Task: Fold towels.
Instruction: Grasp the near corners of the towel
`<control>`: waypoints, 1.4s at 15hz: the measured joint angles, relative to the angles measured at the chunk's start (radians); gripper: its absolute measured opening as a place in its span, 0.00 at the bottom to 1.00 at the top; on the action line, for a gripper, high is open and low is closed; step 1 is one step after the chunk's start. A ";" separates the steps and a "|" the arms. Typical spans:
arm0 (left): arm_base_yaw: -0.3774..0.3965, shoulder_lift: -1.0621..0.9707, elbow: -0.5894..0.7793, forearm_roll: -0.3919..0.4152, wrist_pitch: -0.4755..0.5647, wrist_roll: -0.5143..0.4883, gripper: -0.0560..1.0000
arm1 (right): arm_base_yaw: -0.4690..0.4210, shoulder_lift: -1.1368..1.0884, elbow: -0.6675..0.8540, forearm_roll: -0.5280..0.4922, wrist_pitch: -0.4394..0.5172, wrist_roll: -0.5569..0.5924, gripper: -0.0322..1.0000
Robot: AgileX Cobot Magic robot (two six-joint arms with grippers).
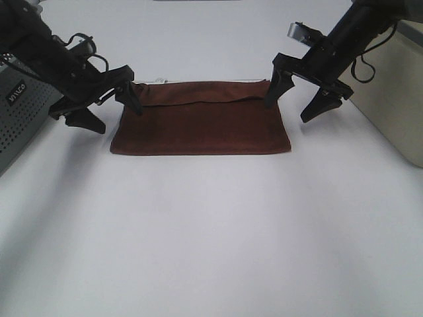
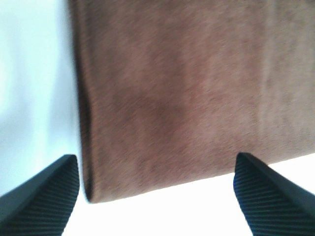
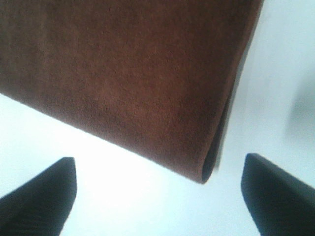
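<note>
One white table [image 1: 211, 231] carries one dark reddish-brown towel [image 1: 201, 125], folded, at far centre, its long axis running left to right. Two grippers sit at its far corners, the left gripper [image 1: 117, 117] and the right gripper [image 1: 288, 111], each with jaws spread wide and gripping nothing. Both wrist views show the doubled layers at a towel corner. Only the high view shows the top layer's wavy edge.

The towel [image 1: 200, 119] is lying folded on the counter [image 1: 211, 231], toward its far side. The left gripper [image 1: 117, 117] is hovering over the towel's far left corner, the right gripper [image 1: 286, 112] over its far right corner. A bin [image 1: 20, 112] is sitting left, a box [image 1: 396, 86] right.
</note>
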 joint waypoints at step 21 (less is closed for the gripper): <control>-0.044 0.048 0.090 -0.147 -0.173 0.106 0.71 | 0.035 -0.017 0.184 0.063 -0.239 -0.160 0.80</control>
